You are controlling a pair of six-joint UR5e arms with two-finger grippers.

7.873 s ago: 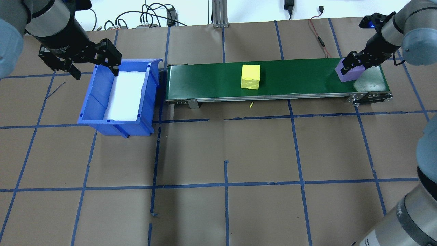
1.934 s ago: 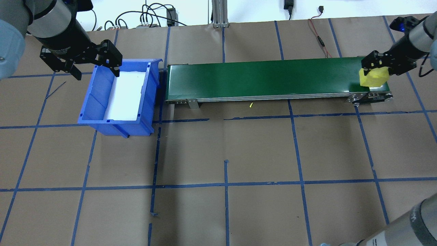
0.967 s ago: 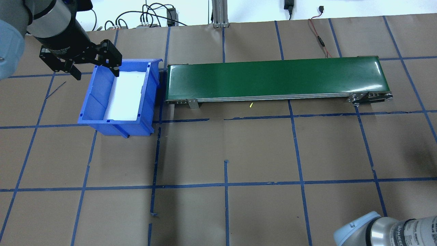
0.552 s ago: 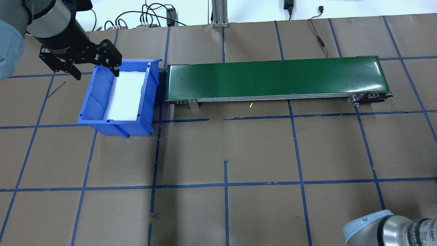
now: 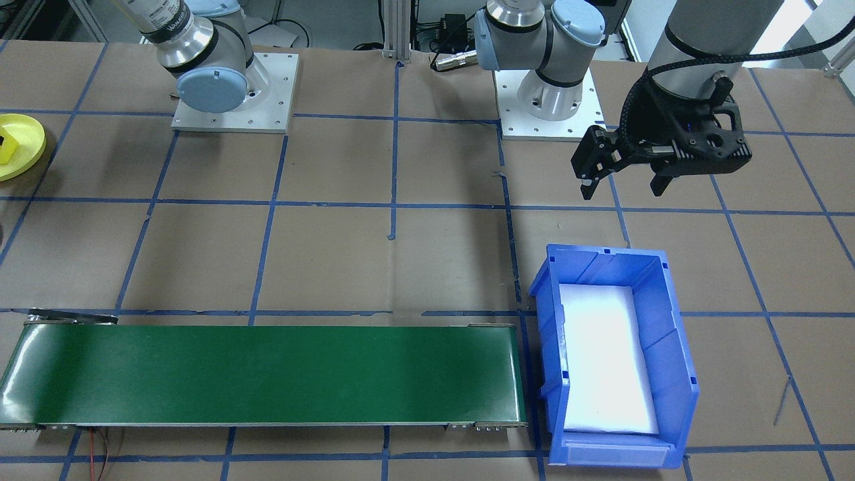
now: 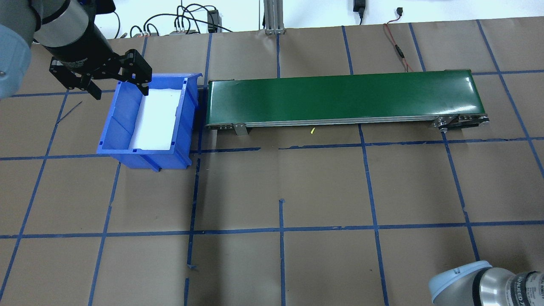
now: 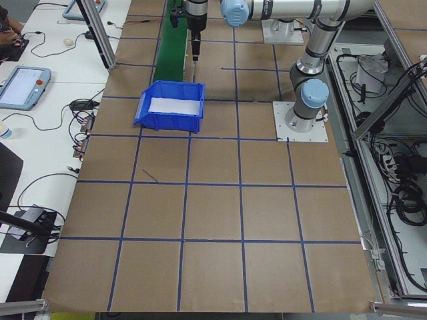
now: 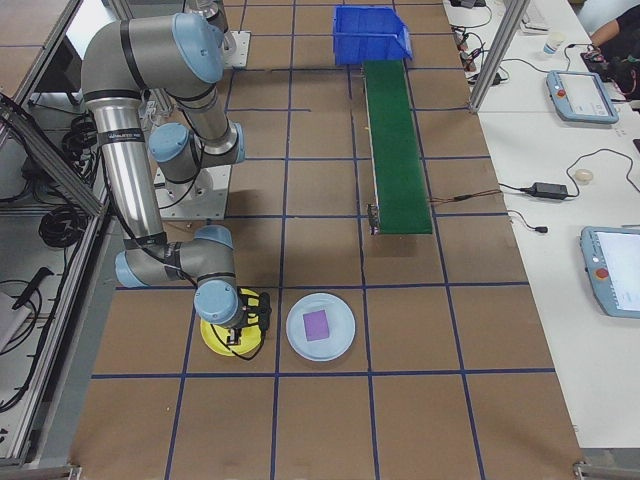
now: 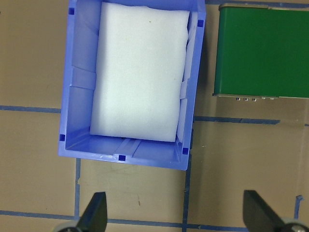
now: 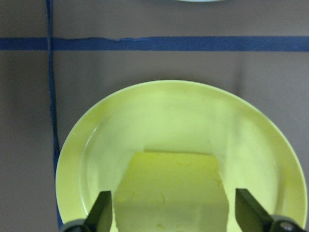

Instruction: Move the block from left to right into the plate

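Over the plate, right gripper jaws apart astride the block; foam-like, probably light, soft; grip flat sides. Left gripper jaws apart.

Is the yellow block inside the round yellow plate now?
Yes. The right wrist view shows the yellow block lying inside the plate's raised rim, between the right gripper's spread fingers.

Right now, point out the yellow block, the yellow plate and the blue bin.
yellow block [image 10: 171, 188], right wrist view, its top face.
yellow plate [image 10: 159, 111], right wrist view, bare inner floor.
blue bin [image 6: 114, 131], overhead view, its left wall.
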